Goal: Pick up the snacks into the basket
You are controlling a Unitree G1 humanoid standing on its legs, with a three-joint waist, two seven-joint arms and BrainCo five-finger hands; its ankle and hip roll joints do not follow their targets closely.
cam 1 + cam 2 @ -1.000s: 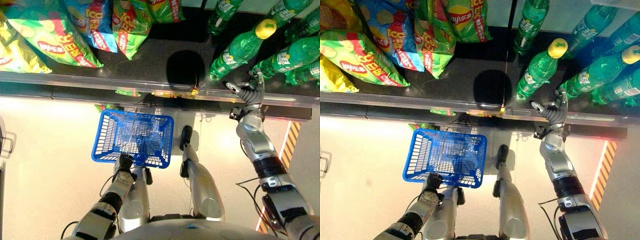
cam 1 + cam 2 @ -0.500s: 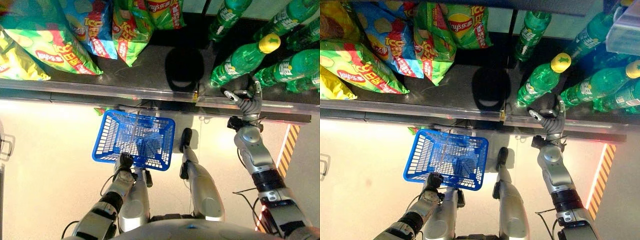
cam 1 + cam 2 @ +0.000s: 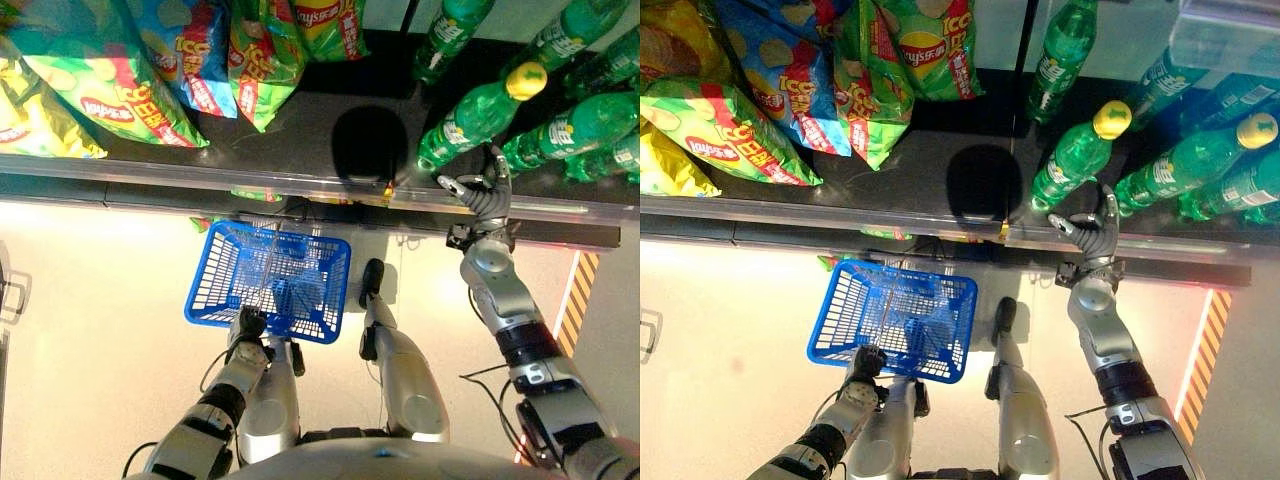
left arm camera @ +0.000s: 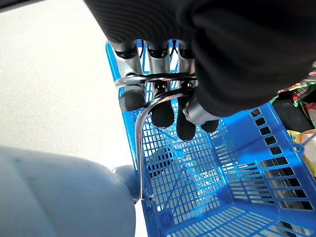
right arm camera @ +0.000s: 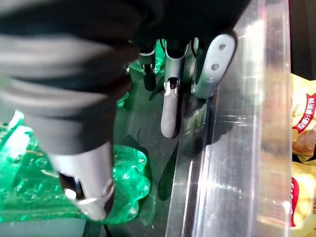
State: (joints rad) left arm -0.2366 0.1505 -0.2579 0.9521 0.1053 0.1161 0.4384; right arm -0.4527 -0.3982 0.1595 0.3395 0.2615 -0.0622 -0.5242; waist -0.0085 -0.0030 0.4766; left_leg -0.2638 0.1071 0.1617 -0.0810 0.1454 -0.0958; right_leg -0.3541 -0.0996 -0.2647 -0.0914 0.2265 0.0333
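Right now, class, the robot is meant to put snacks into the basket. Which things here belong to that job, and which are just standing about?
Part of the job:
- blue basket, its handle held by the left robot hand
- crisp bags on the shelf
- right robot hand, open at the shelf edge

Just standing about:
- green bottles on the shelf

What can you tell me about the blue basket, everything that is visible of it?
The blue basket looks like plastic, with walls and floor of open lattice and a thin metal wire handle. It hangs upright above the pale floor, just below the shelf edge. The left hand has its fingers curled round the handle and carries it. Through the lattice no snack shows inside. Nothing else touches it.
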